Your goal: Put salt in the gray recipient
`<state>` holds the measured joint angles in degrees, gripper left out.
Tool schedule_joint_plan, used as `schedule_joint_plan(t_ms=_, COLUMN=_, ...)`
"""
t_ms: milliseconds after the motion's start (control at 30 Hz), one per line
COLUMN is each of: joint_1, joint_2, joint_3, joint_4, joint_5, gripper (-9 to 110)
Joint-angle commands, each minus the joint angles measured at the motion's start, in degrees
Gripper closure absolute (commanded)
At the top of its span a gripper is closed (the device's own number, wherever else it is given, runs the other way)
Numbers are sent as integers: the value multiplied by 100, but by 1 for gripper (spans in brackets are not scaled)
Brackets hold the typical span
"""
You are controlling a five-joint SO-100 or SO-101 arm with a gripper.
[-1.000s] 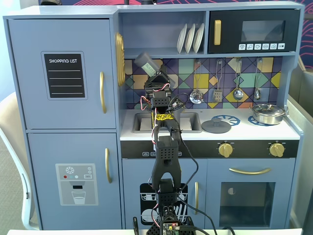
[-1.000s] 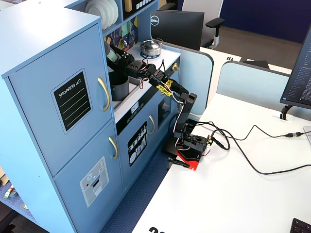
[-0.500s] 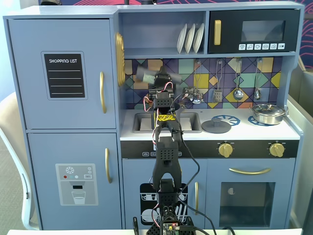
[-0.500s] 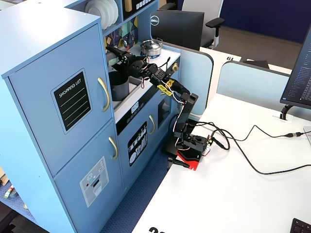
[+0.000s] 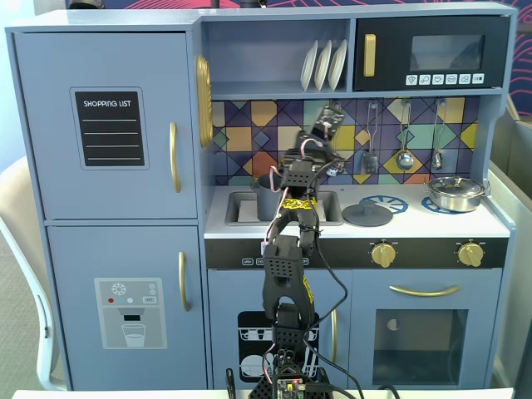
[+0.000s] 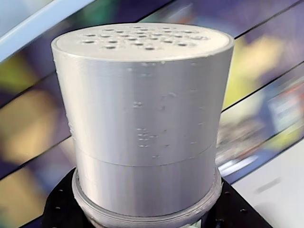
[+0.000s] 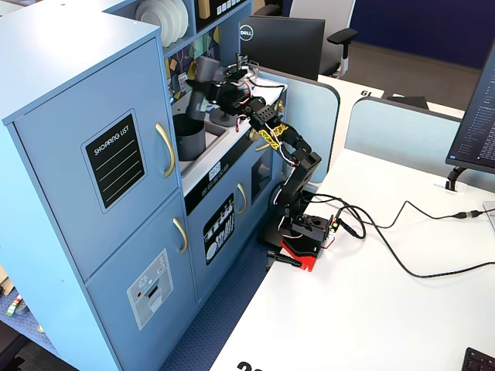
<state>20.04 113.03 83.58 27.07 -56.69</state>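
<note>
Blue toy kitchen (image 5: pixel 108 208) fills a fixed view, with a white counter (image 5: pixel 490 224). On it, in the sink, stands the matte dark gray cylindrical pot (image 7: pixel 189 137). Above and right of it the black arm's jaws (image 7: pixel 207 86) hold the slim gray cylindrical salt shaker (image 6: pixel 142 118), its holed top up.

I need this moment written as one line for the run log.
pincer: shut on salt shaker | shaker: lifted, tilted above gray pot | pot: in sink | lid: on counter
</note>
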Motion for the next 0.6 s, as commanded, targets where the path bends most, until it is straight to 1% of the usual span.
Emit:
schedule_joint_plan(t_ms=0, joint_1=431, joint_2=387, joint_3=-536, joint_4=-281, joint_5=-369, gripper=101)
schedule_joint_plan(t_ms=133, joint_1=861, joint_2=404, joint_3=-554, joint_4=-343, joint_5=-378, gripper=101)
schedule_joint_plan(t_ms=267, joint_1=1230, joint_2=404, joint_3=-554, joint_4=-387, joint_5=-659, gripper=101)
schedule_joint_plan(t_ms=467, joint_1=1837, joint_2=193, joint_3=-536, joint_4=-809, joint_5=-1494, gripper=101)
schedule_joint_plan(t_ms=567, joint_1=2145, joint_2=53, joint_3=-343, joint_4=-1406, joint_5=-1942, gripper=101)
